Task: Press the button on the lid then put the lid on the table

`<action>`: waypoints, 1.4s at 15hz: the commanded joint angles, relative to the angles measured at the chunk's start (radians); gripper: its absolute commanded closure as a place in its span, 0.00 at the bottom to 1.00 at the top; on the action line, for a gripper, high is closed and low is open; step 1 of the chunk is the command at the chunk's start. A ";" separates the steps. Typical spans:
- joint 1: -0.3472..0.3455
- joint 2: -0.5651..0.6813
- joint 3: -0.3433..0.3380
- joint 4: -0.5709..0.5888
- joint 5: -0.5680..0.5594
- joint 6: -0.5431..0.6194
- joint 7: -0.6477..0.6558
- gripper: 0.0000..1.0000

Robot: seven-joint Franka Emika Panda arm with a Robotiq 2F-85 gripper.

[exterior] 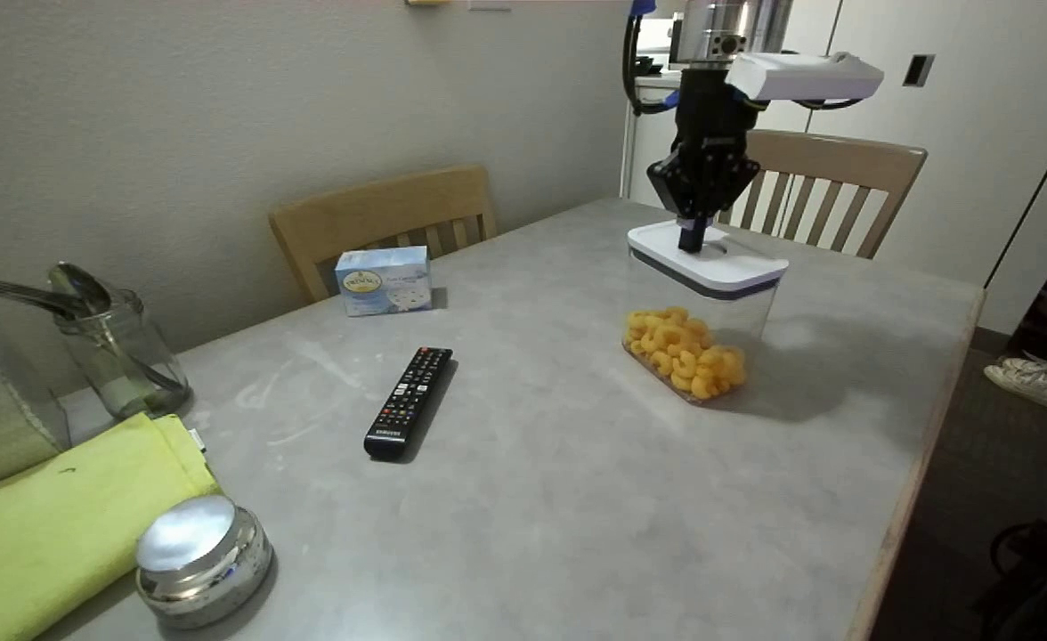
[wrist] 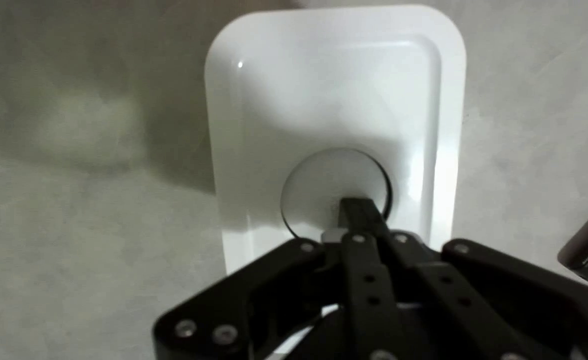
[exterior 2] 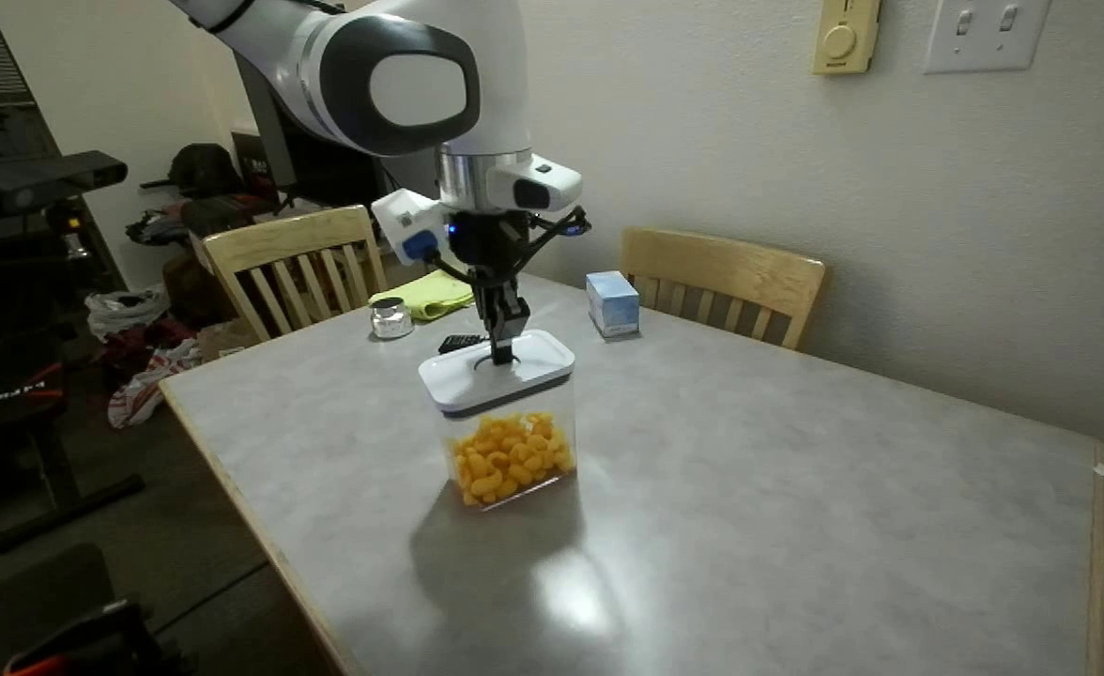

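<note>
The white lid (exterior: 750, 267) sits on a clear container (exterior: 742, 312) holding orange puffs, upright on the grey table (exterior: 506, 507). The lid also shows in an exterior view (exterior 2: 458, 383) and fills the middle of the wrist view (wrist: 319, 90). The round button (wrist: 319, 182) is at the lid's centre, with a dark gap along its right edge. My gripper (wrist: 359, 205) points straight down with its fingers shut together and nothing between them. Its fingertips (exterior: 691, 242) appear to touch the button in both exterior views (exterior 2: 502, 357) and cover part of it.
A black remote (exterior: 409, 405), a blue tea box (exterior: 385, 281), a silver round tin (exterior: 203, 561), a yellow cloth (exterior: 69, 525) and a glass jar with cutlery (exterior: 127, 356) stand on the table. Wooden chairs (exterior 2: 730, 282) stand at its edges, near a wall.
</note>
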 commanded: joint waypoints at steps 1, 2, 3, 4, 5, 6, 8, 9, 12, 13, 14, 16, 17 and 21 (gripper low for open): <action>-0.001 0.037 -0.009 -0.060 0.009 0.010 -0.019 1.00; 0.002 0.025 -0.012 -0.057 -0.004 -0.003 -0.013 1.00; 0.002 0.009 -0.014 -0.055 -0.011 -0.015 -0.015 1.00; 0.001 -0.006 -0.014 -0.055 -0.014 -0.023 -0.020 1.00; 0.003 -0.020 -0.018 -0.055 -0.025 -0.036 -0.015 1.00; 0.002 -0.035 -0.020 -0.054 -0.033 -0.052 -0.014 1.00; -0.001 -0.057 -0.024 -0.059 -0.040 -0.072 -0.018 1.00; -0.003 -0.066 -0.026 -0.059 -0.041 -0.077 -0.020 1.00; -0.004 -0.090 -0.031 -0.054 -0.043 -0.080 -0.023 0.73; -0.004 -0.098 -0.031 -0.052 -0.044 -0.082 -0.023 0.67; -0.002 -0.106 -0.031 -0.048 -0.049 -0.086 -0.022 0.59; 0.000 -0.119 -0.031 -0.044 -0.060 -0.093 -0.020 0.45; 0.000 -0.126 -0.031 -0.045 -0.065 -0.093 -0.019 0.38; -0.001 -0.149 -0.029 -0.069 -0.064 -0.083 -0.011 0.11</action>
